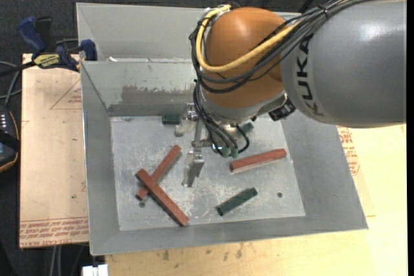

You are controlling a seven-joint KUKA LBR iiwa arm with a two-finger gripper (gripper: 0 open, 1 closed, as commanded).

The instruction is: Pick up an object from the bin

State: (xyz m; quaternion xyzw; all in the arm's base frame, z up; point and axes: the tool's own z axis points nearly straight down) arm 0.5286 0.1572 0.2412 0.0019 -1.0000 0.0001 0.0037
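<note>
Overhead view of the grey metal bin (pixel 97 139), with the arm (pixel 362 61) reaching in from the right. The grey link is carrying black KUKA lettering (pixel 304 77), running sideways, with its upper end passing under the cables (pixel 213 64). No other writing in the bin is legible. The cables, yellow and black, are looping round the orange cover (pixel 246 35) at the wrist. Below the cover the gripper (pixel 193 171) is hanging tip-down over the bare floor near the middle of the bin. Whether it is parted or closed cannot be told from this angle. The thing lying nearest to it is a short reddish-brown stick (pixel 165 165), resting slantwise just to the left of the tip, with its upper end pointing toward the gripper. Its lower end is crossing a longer reddish-brown stick (pixel 162 198), which is running diagonally down toward the front wall. The two are forming a rough cross in the left half of the floor. To the right of the gripper a red bar (pixel 259 160) is lying almost level, apart from the tip. A dark green bar (pixel 237 201) is lying nearer the front. A small dark block (pixel 171 119) is sitting against the foot of the back wall
</note>
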